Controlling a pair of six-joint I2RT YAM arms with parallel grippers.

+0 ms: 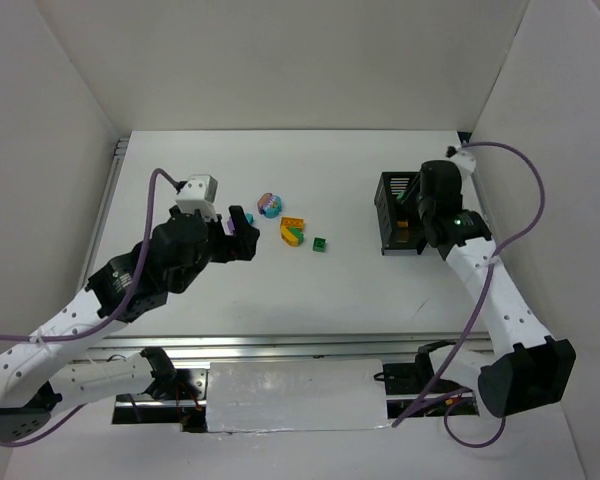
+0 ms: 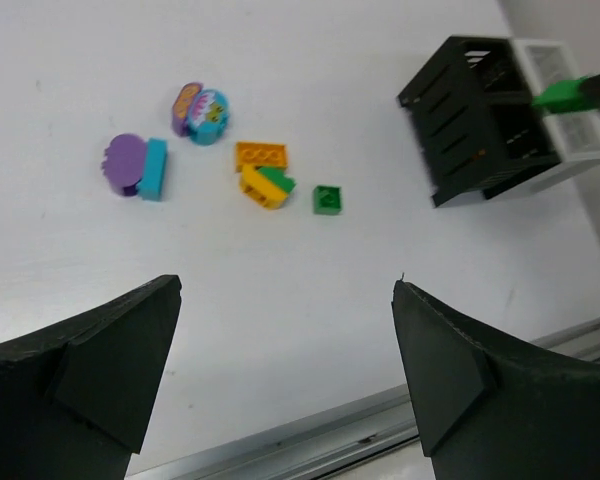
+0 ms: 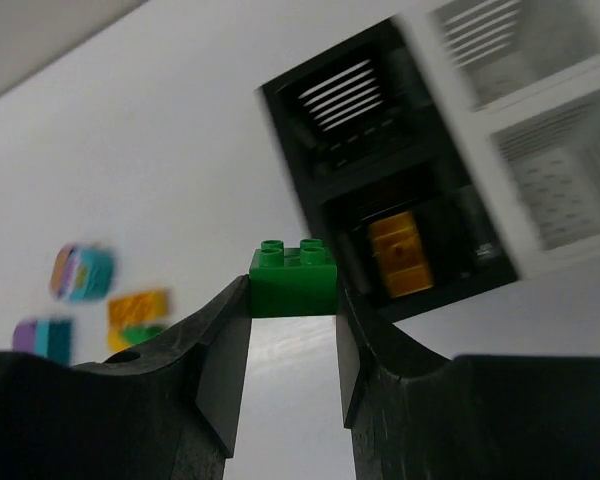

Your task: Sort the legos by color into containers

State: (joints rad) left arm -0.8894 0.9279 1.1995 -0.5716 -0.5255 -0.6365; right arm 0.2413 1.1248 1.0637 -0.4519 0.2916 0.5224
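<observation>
Right tool [image 3: 292,305] – you are clamping a green brick [image 3: 293,278] between the two fingertips. The jaws are standing narrow, closed to the brick's width, studs facing up in the right wrist view. You are holding it in the air near the containers; from the left wrist view it is showing beside the far top corner of the black bin [image 2: 460,120], at the edge of the white bins [image 2: 580,150]. Whether it is sitting directly over a cell cannot be told.

Left tool [image 2: 285,300] – you are keeping it spread wide, with nothing between the fingers, hanging above the desk [image 1: 310,300] on the near-left side of the loose bricks.

Containers: the black bin is standing on the right half of the desk, with the white bins touching its right side. An orange brick [image 3: 395,255] is lying in one black cell.

Loose legos, lying in a small group in the middle of the desk:
- a purple-and-teal pair [image 2: 138,167], nearest your left tool;
- a rounded purple-and-teal piece [image 2: 200,112], just beyond it;
- an orange plate brick [image 2: 261,155];
- a yellow brick with a green one on it [image 2: 265,187], touching the orange plate brick;
- a small green square [image 2: 327,199], just beside those, nearest the bins.

In the way: the taller black bin is standing between the loose group and the white bins.
</observation>
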